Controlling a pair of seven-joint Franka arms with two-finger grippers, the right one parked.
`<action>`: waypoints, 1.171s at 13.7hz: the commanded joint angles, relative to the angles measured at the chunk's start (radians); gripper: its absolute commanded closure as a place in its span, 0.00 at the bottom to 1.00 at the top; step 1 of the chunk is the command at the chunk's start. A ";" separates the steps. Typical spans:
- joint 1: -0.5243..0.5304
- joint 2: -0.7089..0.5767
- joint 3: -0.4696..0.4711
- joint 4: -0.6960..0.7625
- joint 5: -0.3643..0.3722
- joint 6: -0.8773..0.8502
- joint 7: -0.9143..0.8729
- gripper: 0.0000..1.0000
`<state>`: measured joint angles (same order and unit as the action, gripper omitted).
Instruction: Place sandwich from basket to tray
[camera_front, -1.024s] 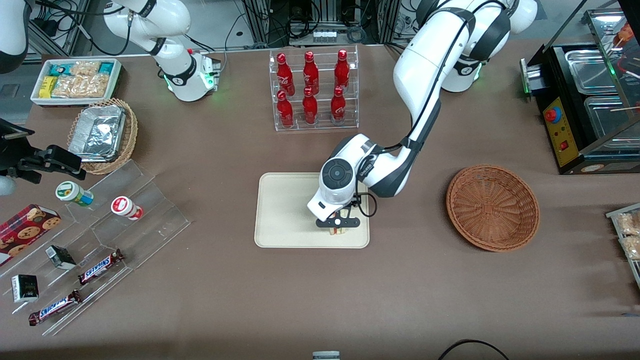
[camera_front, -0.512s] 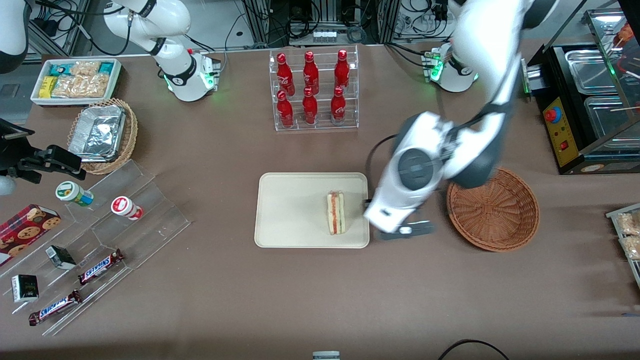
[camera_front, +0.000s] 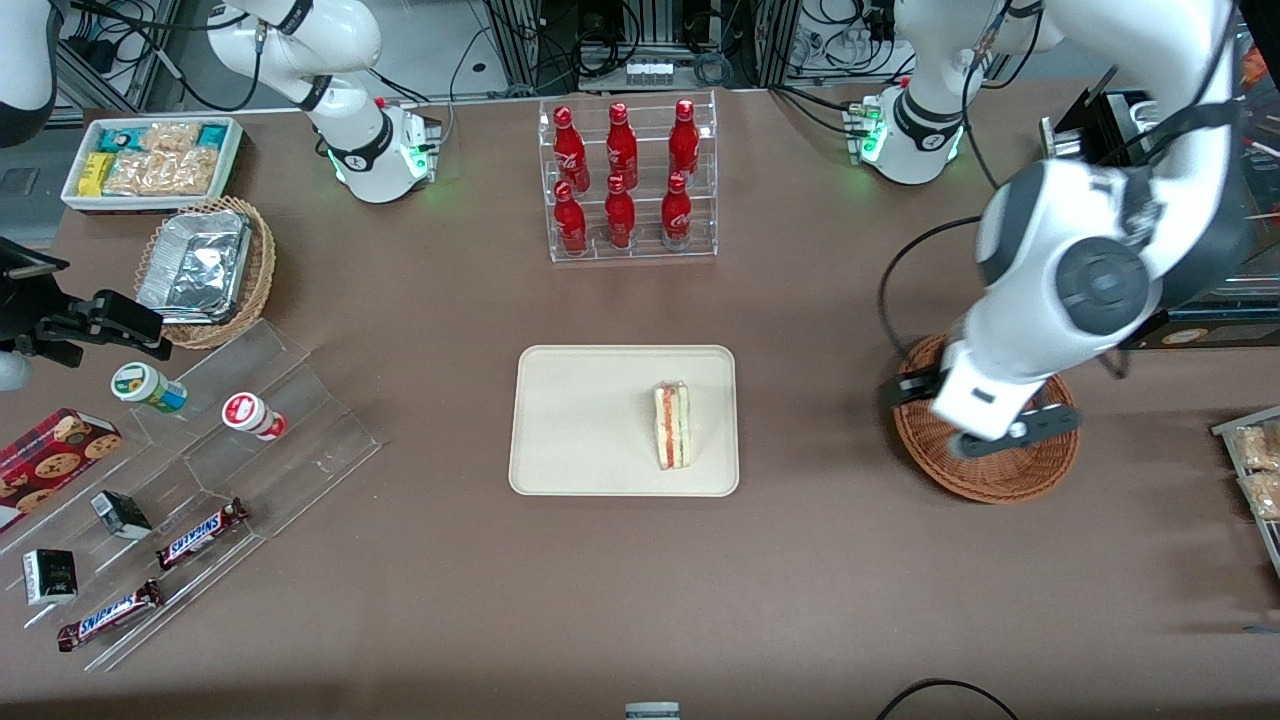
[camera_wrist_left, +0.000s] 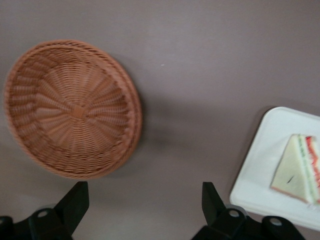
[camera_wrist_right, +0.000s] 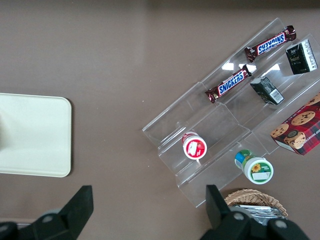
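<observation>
The sandwich (camera_front: 672, 425), a white wedge with red, orange and green layers, lies on the cream tray (camera_front: 580, 420) at the tray's end toward the working arm; it also shows in the left wrist view (camera_wrist_left: 299, 170) on the tray (camera_wrist_left: 260, 180). The reddish-brown wicker basket (camera_front: 985, 470) is empty and shows whole in the left wrist view (camera_wrist_left: 72, 107). My left gripper (camera_front: 1012, 432) hangs high over the basket, open and empty, its dark fingers (camera_wrist_left: 75, 202) spread wide above bare table.
A clear rack of red bottles (camera_front: 625, 180) stands farther from the front camera than the tray. A black food warmer (camera_front: 1170, 220) sits at the working arm's end. Snack shelves (camera_front: 190, 480), a foil-container basket (camera_front: 205, 265) and a white snack bin (camera_front: 150, 160) lie toward the parked arm's end.
My left gripper let go of the sandwich on the tray, rose, and swung away toward the working arm's end until it is over the basket. The sandwich stays on the tray.
</observation>
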<state>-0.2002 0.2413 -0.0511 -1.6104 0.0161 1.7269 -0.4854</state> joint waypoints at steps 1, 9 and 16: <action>0.061 -0.144 -0.015 -0.082 0.005 -0.068 0.086 0.00; 0.108 -0.344 0.037 -0.122 0.041 -0.185 0.339 0.00; 0.107 -0.326 0.051 -0.065 0.007 -0.127 0.367 0.00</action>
<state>-0.0980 -0.0929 0.0040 -1.6946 0.0407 1.5844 -0.1295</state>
